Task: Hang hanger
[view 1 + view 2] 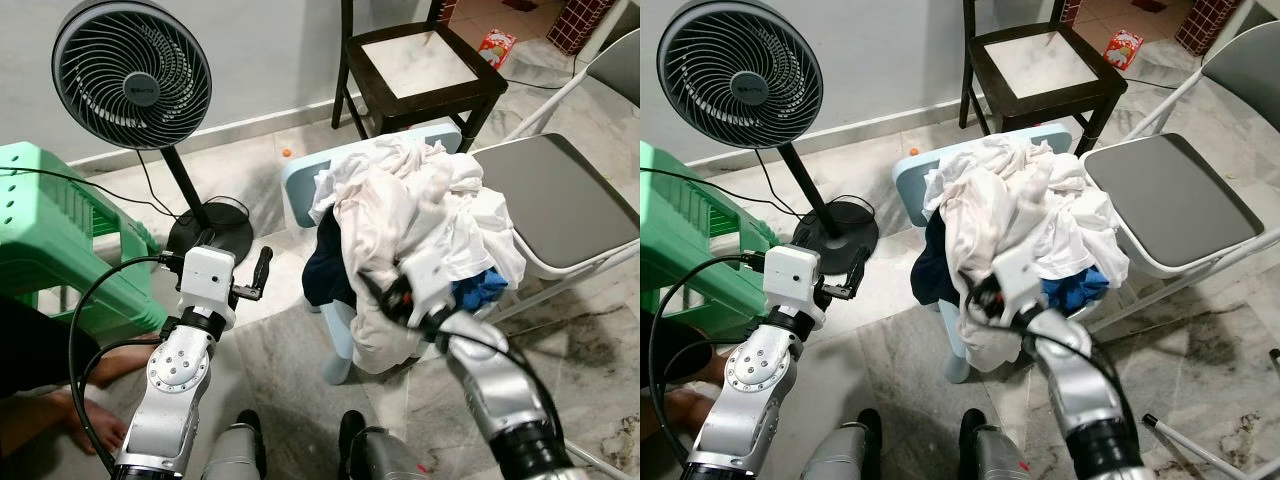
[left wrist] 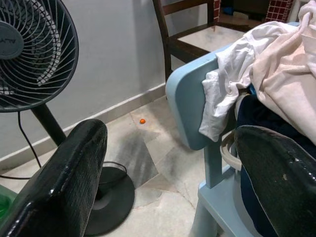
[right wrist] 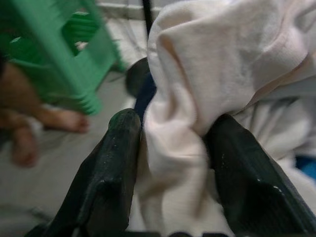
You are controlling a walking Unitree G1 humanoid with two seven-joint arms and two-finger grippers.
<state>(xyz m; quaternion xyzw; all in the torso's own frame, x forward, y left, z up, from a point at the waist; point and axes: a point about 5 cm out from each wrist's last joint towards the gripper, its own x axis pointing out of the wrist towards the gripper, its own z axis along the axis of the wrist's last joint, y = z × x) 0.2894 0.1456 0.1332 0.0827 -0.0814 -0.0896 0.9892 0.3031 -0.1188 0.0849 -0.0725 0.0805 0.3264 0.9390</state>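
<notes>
Your right gripper (image 3: 170,148), mid-frame, is pinching a fold of cream cotton cloth (image 3: 197,94); your left gripper (image 2: 168,173), lower left, is hanging wide open, touching nothing.

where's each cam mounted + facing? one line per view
Left and right eye views: head, looking down at a clothes pile on a light blue chair; both arms show.
Left wrist view: left gripper, open, facing the chair back and fan.
Right wrist view: right gripper, fingers around cream cloth.
Shared: chair and pile.
</notes>
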